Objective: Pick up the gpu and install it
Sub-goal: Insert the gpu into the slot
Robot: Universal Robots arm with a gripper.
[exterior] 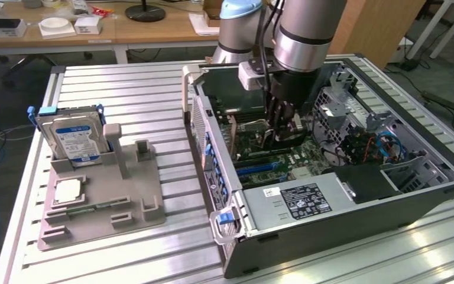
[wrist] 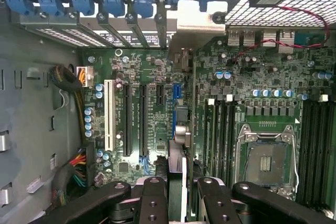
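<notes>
The gpu (wrist: 179, 179) is inside the open computer case (exterior: 330, 236), standing on its edge over the main board (wrist: 157, 145), so the wrist view looks down on its thin upper edge. It is held between the two black fingers (wrist: 153, 199) of the gripper (exterior: 281, 130), which are closed narrow on its two flat faces. The card therefore lies directly under the wrist and not to any side of it. Its long axis runs parallel with the long black slots (wrist: 127, 119) of the board and points to the back wall (exterior: 203, 127) of the case, where the blue clips (wrist: 84, 3) stand in a row. If the exterior view is read as a clock face with the gripper in the middle, this axis goes from about 8 o'clock to 2 o'clock, with the back wall at the 8 o'clock end. I judge that the important relation is the line of the card's lower edge to the slot below it. Whether that edge already touches a slot I cannot tell, because the card itself hides it. The power supply box (exterior: 302, 201) is near, at 6 o'clock. Well apart at 9 o'clock, outside the case, a grey holder (exterior: 101, 207) carries the hard drive (exterior: 71, 139), which stands upright.
</notes>
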